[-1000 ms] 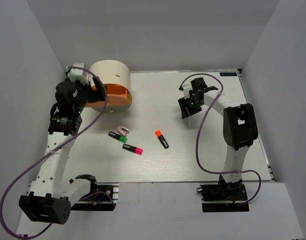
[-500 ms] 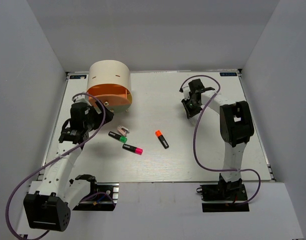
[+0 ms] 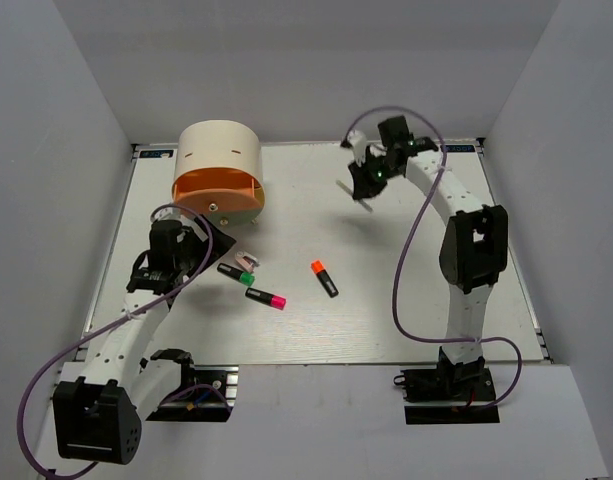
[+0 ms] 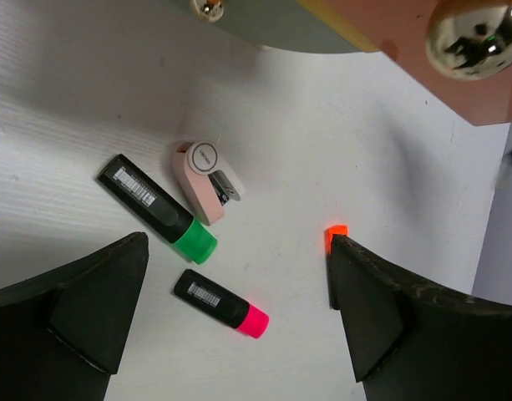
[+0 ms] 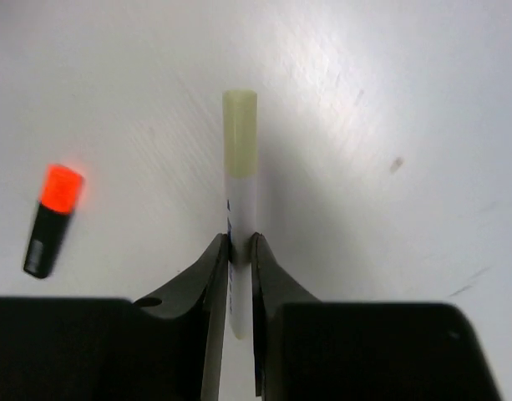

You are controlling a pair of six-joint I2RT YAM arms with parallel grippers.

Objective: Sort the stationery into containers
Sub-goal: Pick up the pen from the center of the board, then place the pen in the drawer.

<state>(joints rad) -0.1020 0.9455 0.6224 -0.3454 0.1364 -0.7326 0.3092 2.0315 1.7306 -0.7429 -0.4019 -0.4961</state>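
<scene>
The right gripper [image 5: 240, 247] pinches a thin white stick [image 5: 240, 180] between its jaws. It grips the white shaft, and the yellowish tip juts forward beyond them. In the top view the stick hangs clear of the tabletop [image 3: 406, 300] just right of centre, a short way from the cream drawer unit [image 3: 219, 150] left of centre. The step in hand looks like carrying the stick across to a drawer. The stick is slim and probably smooth, so the pinch needs to be firm and the wrist level, or the stick may pivot between the jaws on the way. A high path along the far side would pass clear of the orange highlighter [image 3: 324, 278] lying mid-table. The orange drawer [image 3: 214, 188] shows out from under the unit's front, but I cannot tell whether it gapes enough to take the stick's full length. Lowering the tip inside the rim before letting go seems safer than dropping it from above. The left gripper [image 4: 236, 251] hovers low just in front of the unit with its jaws spread wide. Under it lie the green highlighter [image 4: 155, 209], the pink highlighter [image 4: 220, 303] and a pink-and-white piece [image 4: 205, 180]. That crowds the drawer's front, so the right arm should approach from the far side and mind the left one.
</scene>
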